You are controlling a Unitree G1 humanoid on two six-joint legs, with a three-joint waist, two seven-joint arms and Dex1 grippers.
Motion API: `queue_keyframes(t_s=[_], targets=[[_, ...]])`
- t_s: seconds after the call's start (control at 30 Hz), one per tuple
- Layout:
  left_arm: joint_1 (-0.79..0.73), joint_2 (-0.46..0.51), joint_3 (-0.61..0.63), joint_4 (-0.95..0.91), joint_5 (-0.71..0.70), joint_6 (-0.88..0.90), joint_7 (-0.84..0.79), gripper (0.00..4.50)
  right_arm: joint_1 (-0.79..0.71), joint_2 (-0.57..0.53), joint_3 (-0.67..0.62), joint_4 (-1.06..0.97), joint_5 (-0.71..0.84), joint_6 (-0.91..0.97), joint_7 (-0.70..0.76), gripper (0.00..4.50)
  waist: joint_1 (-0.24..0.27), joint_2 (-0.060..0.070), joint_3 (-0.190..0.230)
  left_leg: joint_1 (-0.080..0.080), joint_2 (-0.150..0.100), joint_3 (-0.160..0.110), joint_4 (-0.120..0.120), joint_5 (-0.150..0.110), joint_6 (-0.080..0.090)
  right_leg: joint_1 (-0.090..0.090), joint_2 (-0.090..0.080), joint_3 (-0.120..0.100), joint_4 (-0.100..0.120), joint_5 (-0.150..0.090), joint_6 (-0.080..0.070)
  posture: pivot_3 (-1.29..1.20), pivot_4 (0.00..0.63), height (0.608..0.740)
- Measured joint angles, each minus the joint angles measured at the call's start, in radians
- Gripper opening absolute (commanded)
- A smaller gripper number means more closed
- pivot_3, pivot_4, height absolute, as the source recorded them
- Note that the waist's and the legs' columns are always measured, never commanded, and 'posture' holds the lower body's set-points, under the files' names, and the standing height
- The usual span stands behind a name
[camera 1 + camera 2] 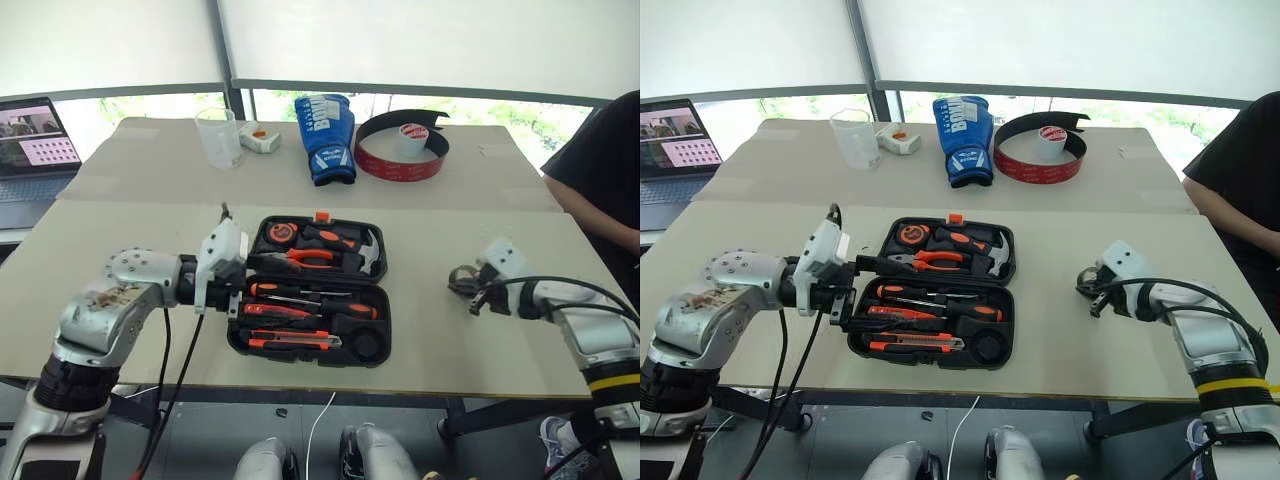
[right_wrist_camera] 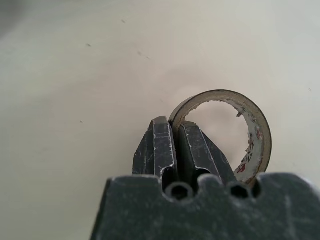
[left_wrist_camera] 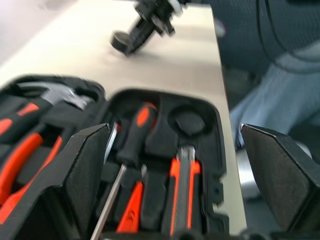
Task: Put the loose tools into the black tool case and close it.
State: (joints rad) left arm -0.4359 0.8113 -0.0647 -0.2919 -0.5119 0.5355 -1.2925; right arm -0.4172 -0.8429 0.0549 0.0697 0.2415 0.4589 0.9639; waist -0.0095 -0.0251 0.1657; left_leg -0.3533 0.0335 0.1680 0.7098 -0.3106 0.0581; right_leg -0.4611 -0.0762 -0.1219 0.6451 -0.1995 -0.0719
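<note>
The right gripper (image 2: pixel 175 132) is pinched closed on the wall of the small dark tape roll (image 2: pixel 252 130), one finger inside the ring and one outside, with the roll resting on the pale table (image 2: pixel 75 100) beneath it. The roll looks light, thin-walled and hollow, probably stiff enough to keep its shape, so a grip across the wall seems sound, though it may swing or slip if tilted. Well off toward the robot's left lies the black tool case (image 1: pixel 375 345), open flat, its recesses holding screwdrivers (image 1: pixel 300 291) and a utility knife (image 1: pixel 295 342); a round recess at its near corner looks free. The left gripper (image 3: pixel 175 200) hovers wide open over that case.
</note>
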Motion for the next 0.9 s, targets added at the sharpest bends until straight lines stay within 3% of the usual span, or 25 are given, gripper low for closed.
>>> queue_keyframes(t_s=[0.17,0.27,0.53,0.8,0.87,0.9], targets=[[0.019,0.018,-0.029,0.002,0.022,-0.064,-0.046,4.5,0.003,-0.042,-0.003,-0.411,0.224,0.167,0.14,0.03,0.01,0.0,0.0,-0.001,0.0,-0.001,0.0,0.0,0.0,0.0,0.0,-0.001,-0.001,0.0,0.0,0.0,0.15,0.727],[0.019,0.018,-0.04,0.006,0.04,-0.086,-0.056,4.5,0.033,-0.067,0.072,-0.564,0.252,0.205,0.175,0.03,0.021,0.0,0.0,-0.001,0.0,-0.002,0.0,-0.002,0.0,0.0,0.0,-0.002,-0.003,0.0,0.0,0.0,0.15,0.727],[0.023,0.021,-0.047,0.008,0.043,-0.104,-0.062,4.5,0.036,-0.041,0.227,-0.571,0.175,0.23,0.143,0.03,0.024,0.0,0.0,-0.002,0.0,-0.001,0.0,-0.004,0.004,0.0,-0.001,-0.002,-0.004,0.0,0.0,0.0,0.15,0.727],[-0.011,0.022,-0.058,0.008,0.042,-0.086,-0.06,4.5,0.04,-0.036,0.283,-0.553,0.136,0.232,0.145,2.81,0.023,0.0,0.0,-0.002,0.0,-0.001,0.0,-0.003,0.003,0.0,-0.001,-0.002,-0.003,0.0,0.0,0.0,0.15,0.727],[-0.017,0.023,-0.059,0.008,0.042,-0.073,-0.053,4.5,0.042,-0.037,0.276,-0.564,0.152,0.233,0.15,3.38,0.022,0.0,0.0,-0.002,0.0,-0.001,0.0,-0.003,0.003,0.0,-0.001,-0.002,-0.003,0.0,0.0,0.0,0.15,0.727],[-0.017,0.023,-0.06,0.008,0.043,-0.071,-0.05,4.5,0.043,-0.038,0.262,-0.572,0.169,0.236,0.155,3.38,0.022,0.0,0.0,-0.002,0.0,-0.001,0.0,-0.003,0.003,0.0,-0.001,-0.002,-0.003,0.0,0.0,0.0,0.15,0.727]])
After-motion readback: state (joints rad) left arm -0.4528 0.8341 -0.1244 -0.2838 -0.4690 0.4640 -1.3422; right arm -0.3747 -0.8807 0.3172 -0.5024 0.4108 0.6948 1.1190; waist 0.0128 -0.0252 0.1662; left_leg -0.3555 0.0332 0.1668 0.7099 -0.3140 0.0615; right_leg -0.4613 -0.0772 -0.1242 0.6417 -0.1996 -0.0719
